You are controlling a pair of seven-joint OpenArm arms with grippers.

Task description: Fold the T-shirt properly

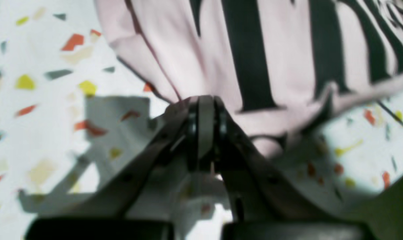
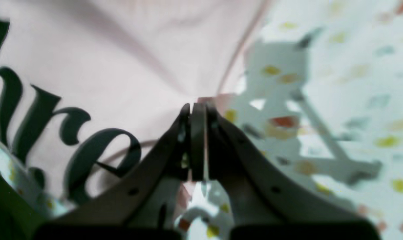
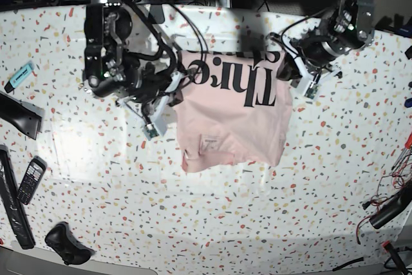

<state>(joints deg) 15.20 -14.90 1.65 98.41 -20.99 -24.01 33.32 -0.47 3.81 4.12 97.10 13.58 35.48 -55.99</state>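
The pale pink T-shirt (image 3: 232, 127) with black serif lettering hangs stretched between my two grippers, its lower part drooping onto the speckled table (image 3: 193, 223). My left gripper (image 3: 288, 72) is shut on one upper edge of the shirt. In the left wrist view the left gripper (image 1: 204, 100) pinches fabric under the black letters of the T-shirt (image 1: 288, 60). My right gripper (image 3: 180, 87) is shut on the opposite upper edge. In the right wrist view the right gripper (image 2: 197, 107) clamps a corner of the T-shirt (image 2: 121, 66).
A blue marker (image 3: 19, 75), a black phone-like handset (image 3: 30, 180), long black bars (image 3: 13, 207) and a black lump (image 3: 65, 244) lie at the table's left. Cables and tools (image 3: 393, 210) lie along the right edge. Wiring runs along the back.
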